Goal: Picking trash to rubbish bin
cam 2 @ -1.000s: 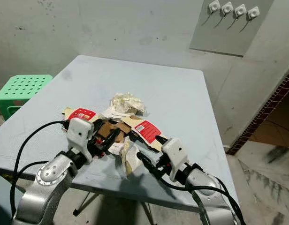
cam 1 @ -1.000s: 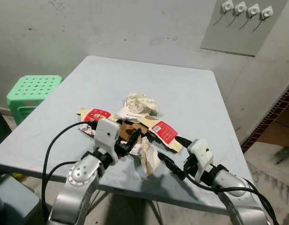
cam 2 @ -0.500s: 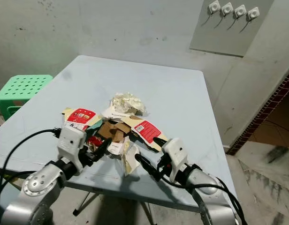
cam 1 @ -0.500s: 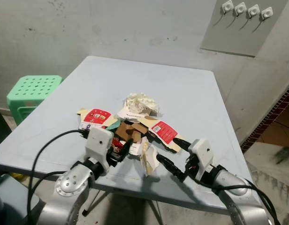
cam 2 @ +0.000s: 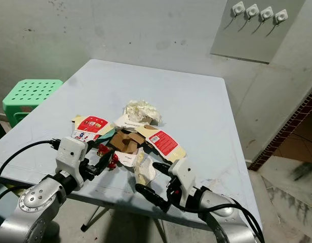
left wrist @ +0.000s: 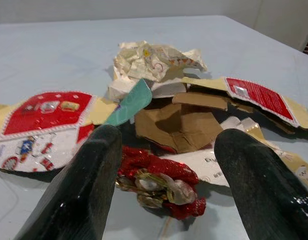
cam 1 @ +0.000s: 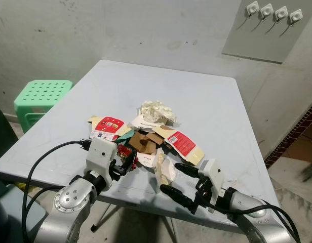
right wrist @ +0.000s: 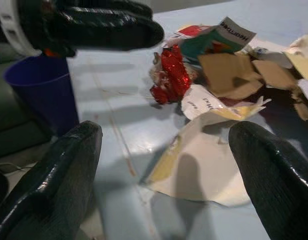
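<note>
trash pile (cam 1: 151, 134) lies near the front edge of the grey counter (cam 1: 196, 96). left tool (cam 1: 126, 163), fingers spread and empty, points at a red foil wrapper (left wrist: 159, 175). right tool (cam 1: 177, 180), fingers spread and empty, sits beside a pale paper scrap (right wrist: 204, 165). blue bin (right wrist: 41, 92) stands below the counter edge.

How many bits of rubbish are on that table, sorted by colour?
Red and tan printed card flaps: 2
Brown cardboard: 1
Shiny red wrapper: 1
Crumpled cream paper: 1
Cream paper sheet: 1
Total: 6; the pile overlaps, so smaller scraps go uncounted.
</note>
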You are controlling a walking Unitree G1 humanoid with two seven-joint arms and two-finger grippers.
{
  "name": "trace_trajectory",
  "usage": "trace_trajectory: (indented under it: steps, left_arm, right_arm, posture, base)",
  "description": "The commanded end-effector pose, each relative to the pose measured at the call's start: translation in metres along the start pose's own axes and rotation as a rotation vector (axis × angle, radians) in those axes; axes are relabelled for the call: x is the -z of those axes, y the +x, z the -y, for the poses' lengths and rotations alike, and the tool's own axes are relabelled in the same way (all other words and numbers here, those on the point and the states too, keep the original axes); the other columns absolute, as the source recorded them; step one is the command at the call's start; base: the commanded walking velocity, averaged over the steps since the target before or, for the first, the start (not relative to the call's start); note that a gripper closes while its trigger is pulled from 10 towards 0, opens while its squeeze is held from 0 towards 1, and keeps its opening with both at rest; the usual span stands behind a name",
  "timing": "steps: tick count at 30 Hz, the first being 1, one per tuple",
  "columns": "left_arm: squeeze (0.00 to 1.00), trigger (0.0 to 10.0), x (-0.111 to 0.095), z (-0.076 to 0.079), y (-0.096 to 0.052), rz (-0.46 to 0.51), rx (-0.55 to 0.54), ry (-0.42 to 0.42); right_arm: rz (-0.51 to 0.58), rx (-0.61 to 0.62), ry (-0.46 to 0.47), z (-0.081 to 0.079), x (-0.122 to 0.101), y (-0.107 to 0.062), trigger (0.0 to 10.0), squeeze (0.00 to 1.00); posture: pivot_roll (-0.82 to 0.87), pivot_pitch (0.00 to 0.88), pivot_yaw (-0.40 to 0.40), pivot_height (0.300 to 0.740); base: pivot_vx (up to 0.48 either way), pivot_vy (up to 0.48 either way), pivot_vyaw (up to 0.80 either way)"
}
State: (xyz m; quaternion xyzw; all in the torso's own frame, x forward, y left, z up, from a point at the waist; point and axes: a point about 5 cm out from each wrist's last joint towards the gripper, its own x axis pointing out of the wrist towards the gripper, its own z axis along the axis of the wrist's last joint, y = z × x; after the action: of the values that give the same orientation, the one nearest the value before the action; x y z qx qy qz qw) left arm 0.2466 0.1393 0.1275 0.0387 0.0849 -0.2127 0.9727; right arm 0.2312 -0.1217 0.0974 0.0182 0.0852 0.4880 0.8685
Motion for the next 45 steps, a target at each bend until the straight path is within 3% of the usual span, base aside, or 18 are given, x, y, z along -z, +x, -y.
trace_trajectory:
  steps: [1, 6, 13, 19, 21, 25, 26, 45]
  left_arm:
    - [0.00, 10.0, 0.006, 0.001, 0.006, -0.020, 0.004, -0.002]
    - [0.00, 10.0, 0.014, 0.003, 0.021, -0.036, 0.006, -0.027]
    - [0.00, 10.0, 0.023, 0.001, 0.030, -0.063, -0.010, -0.050]
    - [0.00, 10.0, 0.047, -0.005, 0.039, -0.160, -0.067, -0.076]
    - [0.00, 10.0, 0.058, -0.008, 0.039, -0.233, -0.086, -0.103]
    - [0.00, 10.0, 0.062, -0.006, 0.038, -0.243, -0.064, -0.148]
    - [0.00, 0.0, 0.065, -0.007, 0.038, -0.248, -0.053, -0.174]
    - [0.00, 0.0, 0.052, -0.013, 0.039, -0.214, -0.036, -0.144]
  right_arm:
    - [0.013, -0.012, -0.002, -0.001, -0.006, -0.001, 10.0, 0.00]
    - [0.028, -0.013, -0.001, -0.002, -0.012, 0.001, 10.0, 0.00]
    - [0.051, 0.001, 0.015, -0.003, -0.019, -0.001, 10.0, 0.00]
    - [0.073, 0.027, 0.029, -0.005, -0.025, -0.004, 10.0, 0.00]
    - [0.081, 0.041, 0.028, -0.004, -0.029, -0.008, 10.0, 0.00]
    - [0.083, 0.049, 0.027, -0.003, -0.030, -0.009, 10.0, 0.00]
    - [0.086, 0.058, 0.027, -0.003, -0.032, -0.010, 10.0, 0.00]
    - [0.123, 0.085, 0.015, 0.005, -0.041, -0.001, 10.0, 0.00]
  posture:
    - [0.02, 0.000, -0.074, 0.740]
    - [-0.01, 0.000, -0.073, 0.740]
    - [-0.04, 0.000, -0.068, 0.740]
    - [-0.07, 0.000, -0.060, 0.740]
    - [-0.08, 0.000, -0.056, 0.740]
    - [-0.08, 0.000, -0.055, 0.740]
    - [-0.08, 0.000, -0.055, 0.740]
    - [-0.04, 0.000, -0.055, 0.740]
  base:
    - [0.000, 0.000, 0.00]
    - [0.000, 0.000, 0.00]
    - [0.000, 0.000, 0.00]
    - [0.000, 0.000, 0.00]
    - [0.000, 0.000, 0.00]
    - [0.000, 0.000, 0.00]
    - [0.000, 0.000, 0.00]
    - [0.000, 0.000, 0.00]
